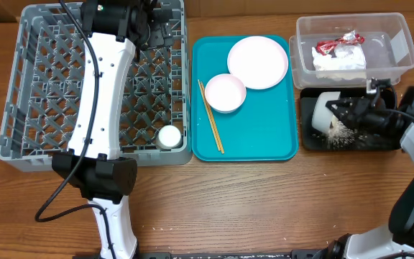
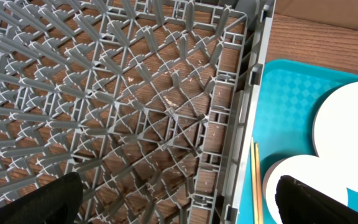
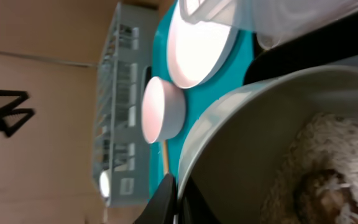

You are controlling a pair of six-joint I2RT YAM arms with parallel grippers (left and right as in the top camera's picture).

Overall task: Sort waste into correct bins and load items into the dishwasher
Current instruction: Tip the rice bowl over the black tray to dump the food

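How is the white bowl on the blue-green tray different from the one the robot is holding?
On the teal tray, the loose bowl sits upright; the held bowl is tipped on its side over the black tray. The loose bowl looks empty; the held bowl has rice inside. Nothing grips the loose bowl; the right gripper pinches the held bowl's rim. Both are round and whitish.

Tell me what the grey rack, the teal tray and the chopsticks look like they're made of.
Grey rack: probably moulded plastic, matte, with a thin uniform lattice and pegs. Teal tray: likely plastic, with a slight sheen and an embossed checker texture. Chopsticks: seemingly wood or bamboo, pale tan and unglossed.
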